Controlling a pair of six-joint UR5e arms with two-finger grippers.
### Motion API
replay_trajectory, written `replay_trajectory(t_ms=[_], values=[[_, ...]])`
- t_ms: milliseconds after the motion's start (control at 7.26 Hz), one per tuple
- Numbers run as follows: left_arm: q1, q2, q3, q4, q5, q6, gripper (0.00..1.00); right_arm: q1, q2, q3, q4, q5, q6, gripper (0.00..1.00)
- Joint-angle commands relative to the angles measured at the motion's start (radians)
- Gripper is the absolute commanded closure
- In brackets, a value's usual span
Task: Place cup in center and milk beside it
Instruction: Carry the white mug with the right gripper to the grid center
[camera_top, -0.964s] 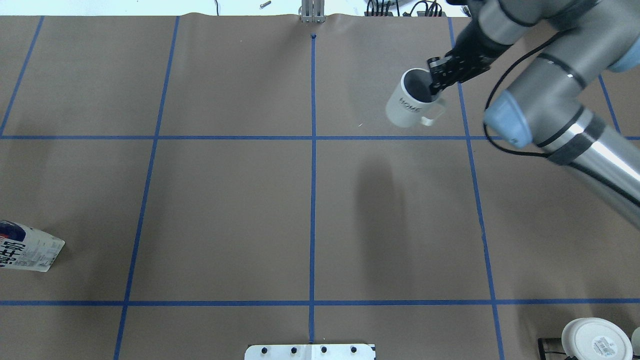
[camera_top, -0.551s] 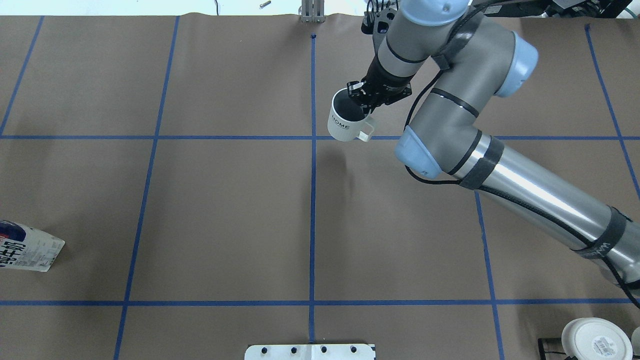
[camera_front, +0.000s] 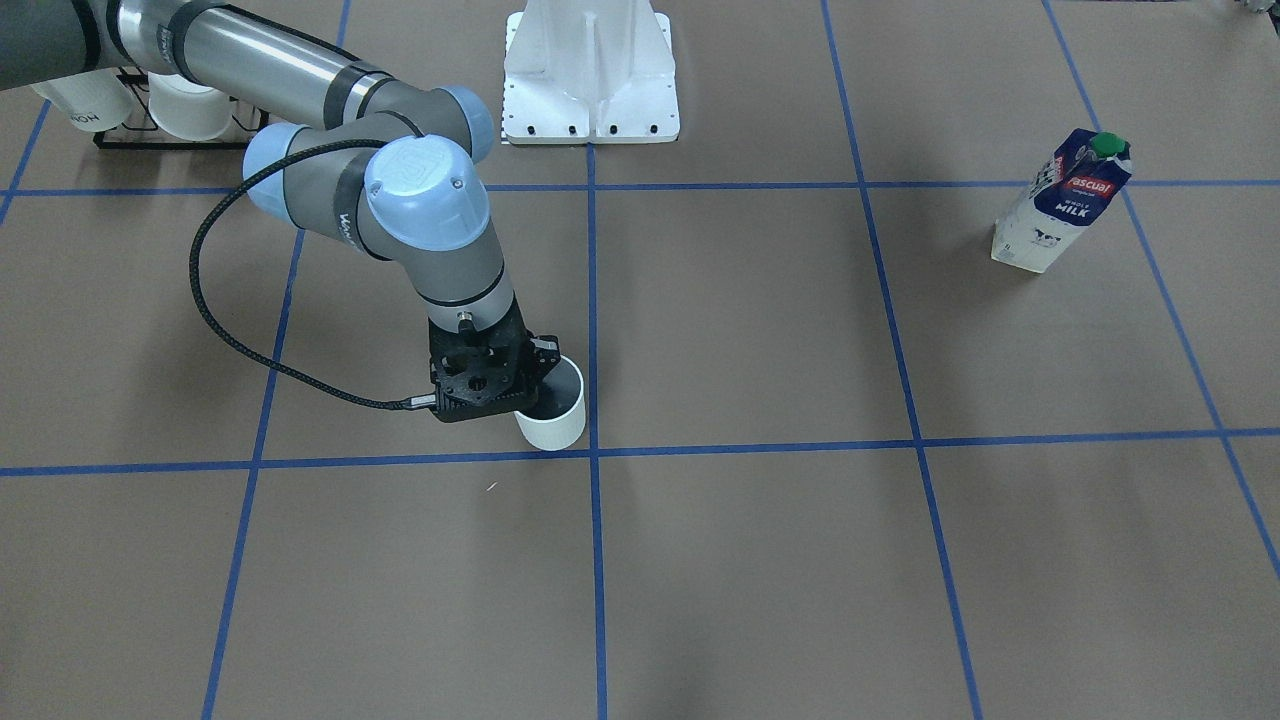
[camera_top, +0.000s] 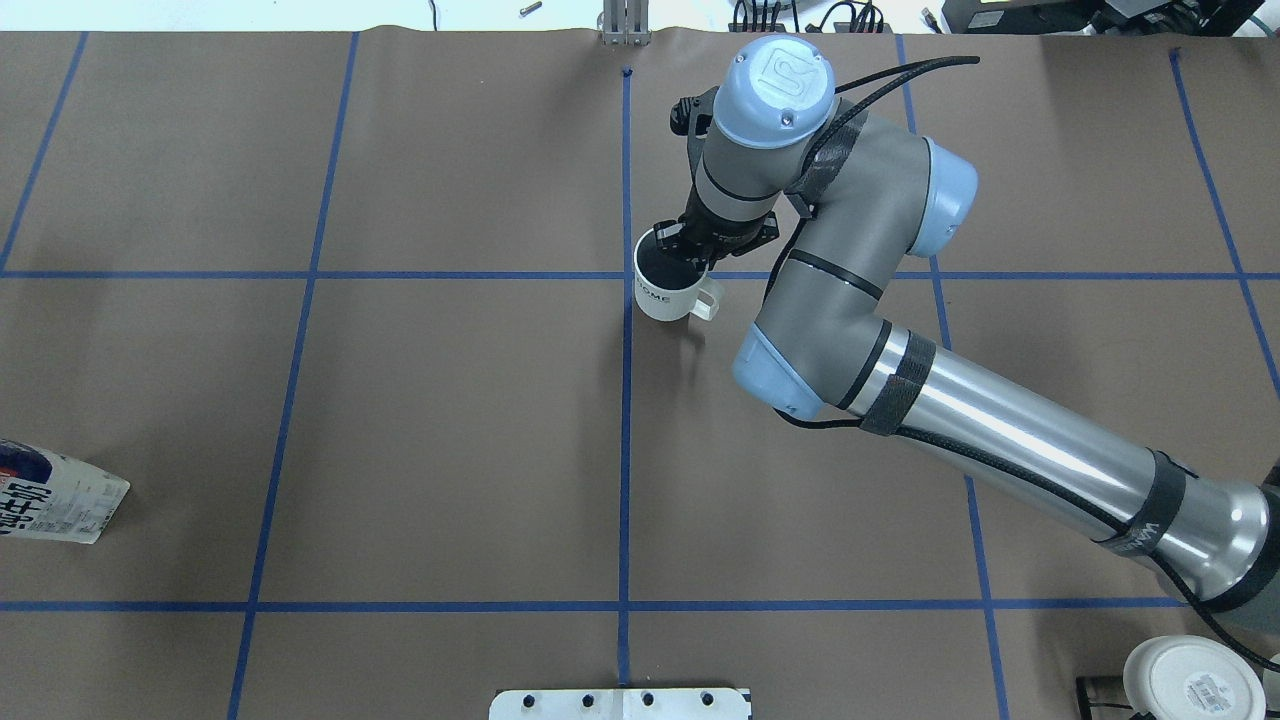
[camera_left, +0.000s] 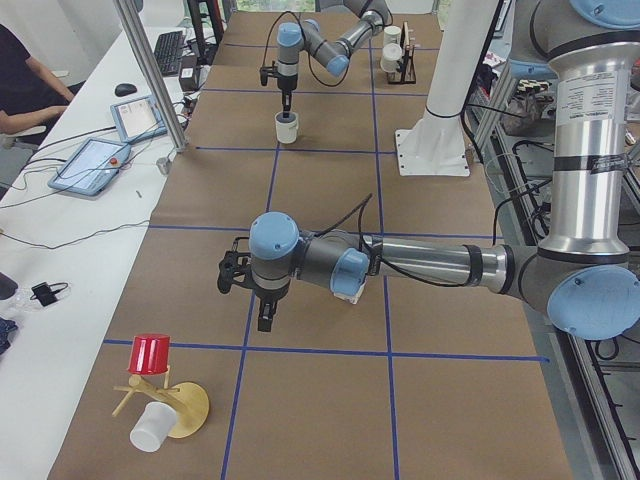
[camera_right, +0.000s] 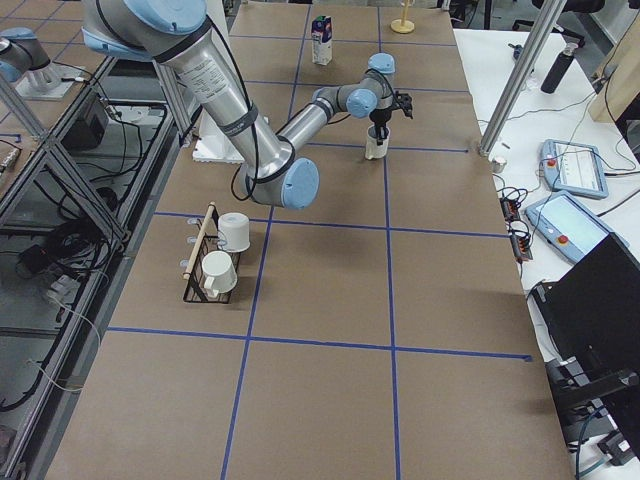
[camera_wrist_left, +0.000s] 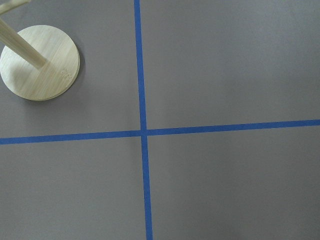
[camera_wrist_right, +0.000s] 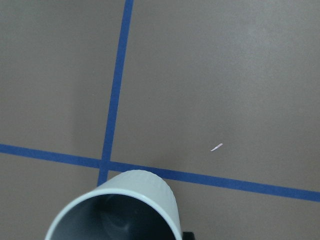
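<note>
The cup (camera_top: 665, 290) is a white mug with a dark inside and a loop handle; small "HOME" lettering shows on its near side. My right gripper (camera_top: 690, 258) is shut on its rim and holds it upright, low over the table, just right of the center (camera_top: 627, 275). It also shows in the front view (camera_front: 552, 418), beside the crossing (camera_front: 592, 452), and in the right wrist view (camera_wrist_right: 120, 212). The milk (camera_front: 1065, 200) stands upright far off on my left side, at the overhead view's edge (camera_top: 55, 495). My left gripper (camera_left: 265, 315) hovers over the table; I cannot tell whether it is open.
A black rack (camera_right: 200, 285) with two white mugs stands on my right side. A squat white cup (camera_top: 1190, 680) sits near my base. A wooden mug tree (camera_left: 175, 405) with a red cup (camera_left: 150, 353) stands at my far left. A white mount (camera_front: 590, 75) is at the back.
My right arm has carried the cup left and nearer to me, from the far right cell down to the center crossing. The milk has not moved.
</note>
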Motion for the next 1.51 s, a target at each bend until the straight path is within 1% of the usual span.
replay_trajectory(t_ms=[0,275,413,551,688,826,964,1101,1239,1377], values=[[0.000,-0.001,0.003,0.000,0.000,0.000,0.02,-0.002,0.006,-0.026,0.024,-0.019,-0.002,1.00],[0.000,-0.002,0.003,0.000,0.000,0.000,0.02,-0.002,0.021,-0.066,0.076,-0.019,-0.002,1.00],[0.000,-0.004,0.005,0.000,0.000,0.000,0.02,-0.002,0.035,-0.095,0.128,-0.016,0.004,1.00],[0.000,-0.002,0.005,0.000,0.002,0.000,0.02,-0.002,0.040,-0.101,0.137,-0.015,0.004,0.88],[0.000,-0.002,0.005,0.000,0.000,-0.001,0.02,-0.002,0.043,-0.101,0.139,-0.013,0.001,0.34],[0.000,-0.004,0.003,0.000,0.000,0.000,0.02,0.001,0.044,-0.100,0.137,-0.013,0.002,0.00],[0.000,-0.006,-0.001,0.000,0.000,-0.001,0.02,0.029,0.049,-0.090,0.136,0.025,0.005,0.00],[0.000,-0.010,-0.030,-0.002,-0.023,-0.009,0.02,0.070,0.054,-0.081,0.127,0.112,0.009,0.00],[0.000,-0.010,-0.096,0.012,-0.082,-0.044,0.02,0.108,0.054,-0.046,0.093,0.188,0.012,0.00],[0.026,-0.006,-0.166,0.012,-0.093,-0.152,0.02,0.135,0.042,0.016,-0.003,0.216,0.010,0.00]])
